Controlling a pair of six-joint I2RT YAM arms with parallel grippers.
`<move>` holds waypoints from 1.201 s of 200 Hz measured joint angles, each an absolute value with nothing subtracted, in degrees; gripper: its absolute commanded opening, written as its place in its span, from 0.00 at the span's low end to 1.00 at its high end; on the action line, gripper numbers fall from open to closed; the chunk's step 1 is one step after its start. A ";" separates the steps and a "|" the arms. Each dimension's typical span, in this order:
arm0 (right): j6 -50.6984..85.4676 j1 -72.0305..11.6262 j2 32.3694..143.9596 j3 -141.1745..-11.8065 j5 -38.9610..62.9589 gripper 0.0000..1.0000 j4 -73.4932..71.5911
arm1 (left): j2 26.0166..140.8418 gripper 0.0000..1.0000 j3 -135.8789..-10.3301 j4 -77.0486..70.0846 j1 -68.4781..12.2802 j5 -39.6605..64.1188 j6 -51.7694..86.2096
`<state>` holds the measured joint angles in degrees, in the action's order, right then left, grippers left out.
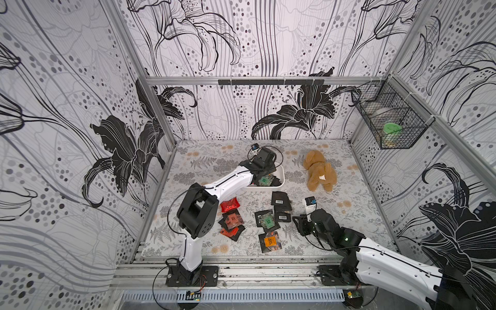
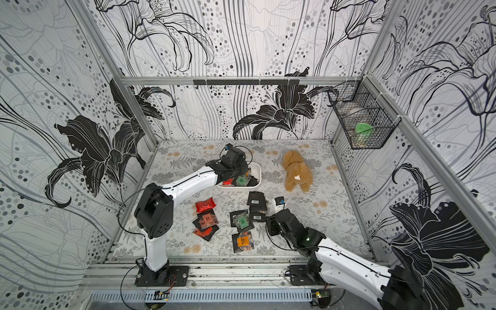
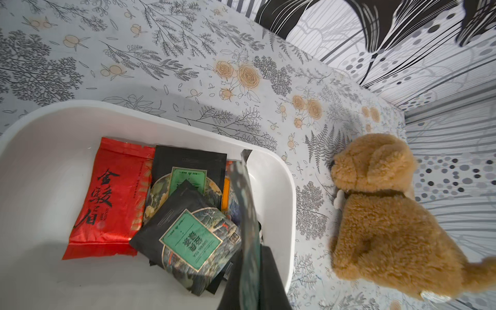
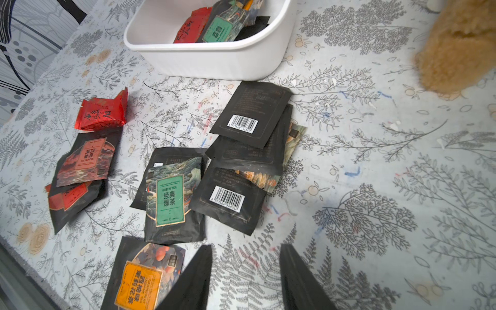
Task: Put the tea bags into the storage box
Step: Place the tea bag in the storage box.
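the box [image 1: 282, 175] is white and shallow, with round corners and no lid. in both top views it sits near the middle of the worktop [image 1: 335, 214], at 12 o'clock from the loose tea bags [image 2: 243, 241]. inside it lie a shiny red bag [image 3: 107, 198] with black writing and two black green-label bags [image 3: 192, 243], one partly on top of the other. a bit of orange peeks out behind them.

the left end effector [image 3: 251, 257] is over the box, pinched tight on one more bag, the held bag [image 3: 243, 188]. it hangs edge-on, so only its thin shiny side shows.

the other bags lie flat on the worktop. they are small foil packs, mostly black. start from the loose green bag [image 1: 267, 221]. at 1 o'clock are the barcode bags [image 4: 243, 123], black with white barcodes, piled over each other. at 6 o'clock is an orange-label bag [image 1: 270, 241]. at 9 o'clock is a little pile: a puffy red one [image 1: 229, 204], and dark bags with red labels [image 1: 232, 220] below it.

the right end effector [image 4: 245, 268] is at 3 o'clock of the loose green bag, over bare worktop. its fingers [image 4: 193, 276] are apart, with nothing between them.

a tan toy [image 1: 319, 171] lies at 3 o'clock of the box, not touching it.
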<state>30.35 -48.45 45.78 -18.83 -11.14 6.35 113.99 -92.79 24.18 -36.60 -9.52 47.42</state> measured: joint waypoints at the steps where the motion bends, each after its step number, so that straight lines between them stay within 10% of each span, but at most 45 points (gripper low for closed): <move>1: 30.35 -48.45 45.78 -18.83 -11.16 0.47 6.35 | 114.30 0.00 -92.95 24.25 -36.58 -9.52 47.37; 67: 30.33 -48.45 45.78 -18.83 -9.67 0.49 5.69 | 117.95 0.53 -93.25 28.25 -34.74 -13.78 47.51; 112: 30.33 -48.45 45.36 -18.65 -7.66 0.49 4.49 | 106.04 0.67 -84.47 28.16 -34.81 -19.68 47.22; 199: 38.68 -48.45 46.30 -18.59 2.11 0.48 4.21 | 81.17 0.64 -57.45 26.63 -46.72 -17.02 50.70; 240: 42.81 -48.45 50.52 -17.91 7.81 0.27 2.76 | 75.07 0.62 -47.31 23.22 -54.11 -12.99 56.66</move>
